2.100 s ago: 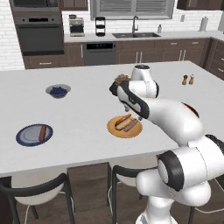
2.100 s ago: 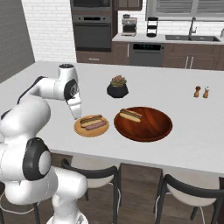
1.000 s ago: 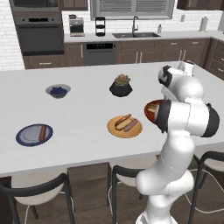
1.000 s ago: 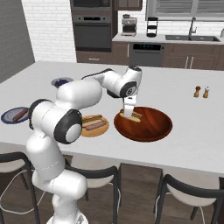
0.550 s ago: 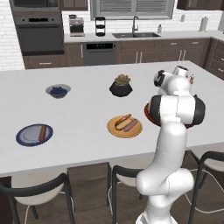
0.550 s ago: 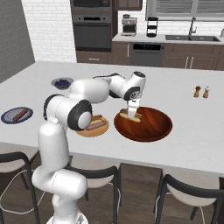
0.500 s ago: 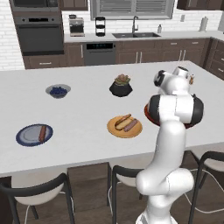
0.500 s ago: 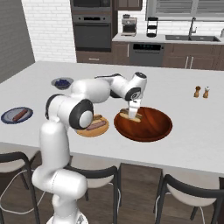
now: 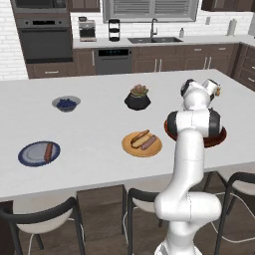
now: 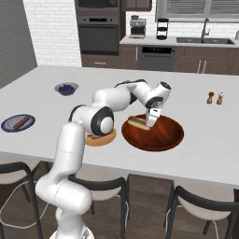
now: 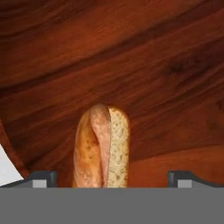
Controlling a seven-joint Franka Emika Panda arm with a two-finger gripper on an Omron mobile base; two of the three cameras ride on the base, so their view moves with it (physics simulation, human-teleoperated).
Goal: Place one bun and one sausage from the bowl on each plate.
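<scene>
Landmark: tan-orange plate (image 9: 125, 145), holding bun (image 9: 139, 137) and sausage (image 9: 148, 143).
Right of it: red-brown bowl (image 9: 219, 139), behind arm (image 9: 191, 149).
Far left: grey-blue plate (image 9: 30, 154) with sausage (image 9: 48, 151).

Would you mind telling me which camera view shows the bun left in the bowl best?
The hand view: the bun lies close up on the bowl, its split visible. The right base view shows it small beside the hand; the left base view has the arm across the bowl.

You face a white bench (image 9: 89, 129) with dark stools (image 10: 196, 210) tucked under it on a wood floor (image 10: 140, 205). Behind it run dark brown cabinets (image 9: 149, 62), a wall oven (image 9: 45, 42), a sink (image 9: 152, 39), a shuttered window (image 9: 149, 7) and white brick wall (image 10: 51, 32).
</scene>
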